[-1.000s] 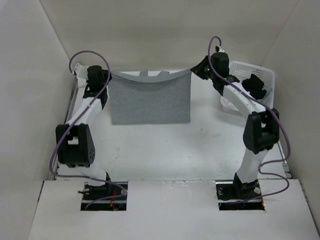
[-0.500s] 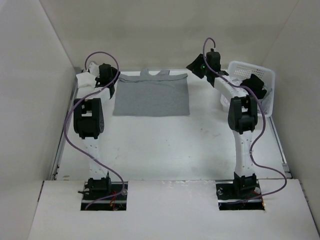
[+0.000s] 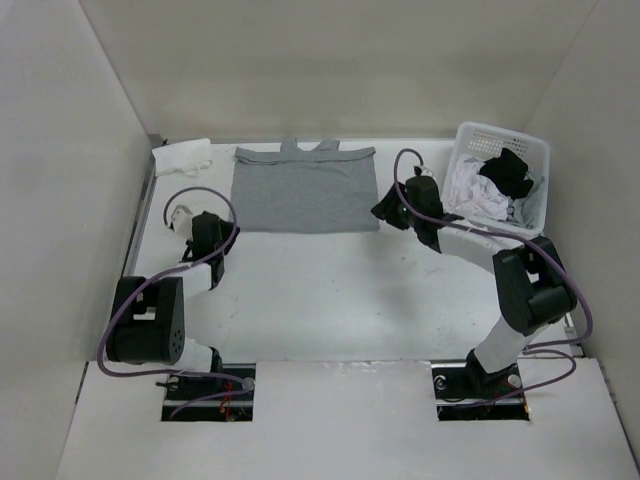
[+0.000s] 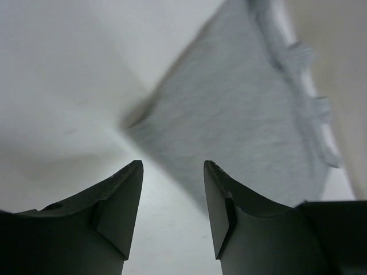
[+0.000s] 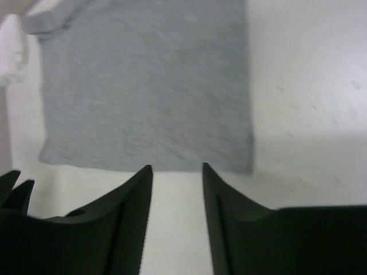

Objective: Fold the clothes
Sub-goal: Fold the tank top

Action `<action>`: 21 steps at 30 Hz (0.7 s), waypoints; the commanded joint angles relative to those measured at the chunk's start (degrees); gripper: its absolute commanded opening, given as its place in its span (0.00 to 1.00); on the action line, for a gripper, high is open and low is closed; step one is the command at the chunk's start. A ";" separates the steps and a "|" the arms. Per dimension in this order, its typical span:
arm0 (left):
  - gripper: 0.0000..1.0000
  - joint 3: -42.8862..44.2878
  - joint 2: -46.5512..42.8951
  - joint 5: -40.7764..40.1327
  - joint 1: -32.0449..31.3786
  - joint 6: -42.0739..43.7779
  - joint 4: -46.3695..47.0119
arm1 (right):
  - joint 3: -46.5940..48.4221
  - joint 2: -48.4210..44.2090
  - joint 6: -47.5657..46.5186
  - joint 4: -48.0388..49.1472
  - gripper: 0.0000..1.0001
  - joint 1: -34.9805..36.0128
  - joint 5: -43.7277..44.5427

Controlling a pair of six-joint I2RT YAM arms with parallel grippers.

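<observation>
I saw the grey top (image 3: 305, 188) spread flat at the far middle of the table (image 3: 330, 290), straps toward the back wall. My left gripper (image 4: 172, 166) hung parted and empty, short of its near-left corner. The right gripper (image 5: 176, 167), jaws apart and empty, sat just before the near hem.

The medium-grey sleeveless top (image 3: 305, 190) lies spread flat on the table (image 3: 330, 290), straps at its far edge.
</observation>
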 commanded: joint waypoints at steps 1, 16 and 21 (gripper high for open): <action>0.46 -5.67 0.03 3.66 3.04 -3.58 1.63 | -8.37 -3.64 1.52 6.90 0.48 -0.95 4.70; 0.47 -7.26 12.95 12.37 7.79 -9.47 14.55 | -9.54 6.19 6.89 10.42 0.48 -1.48 -1.71; 0.28 -6.65 15.41 13.42 7.88 -10.52 16.22 | -8.48 7.77 7.15 10.60 0.41 -1.30 -1.01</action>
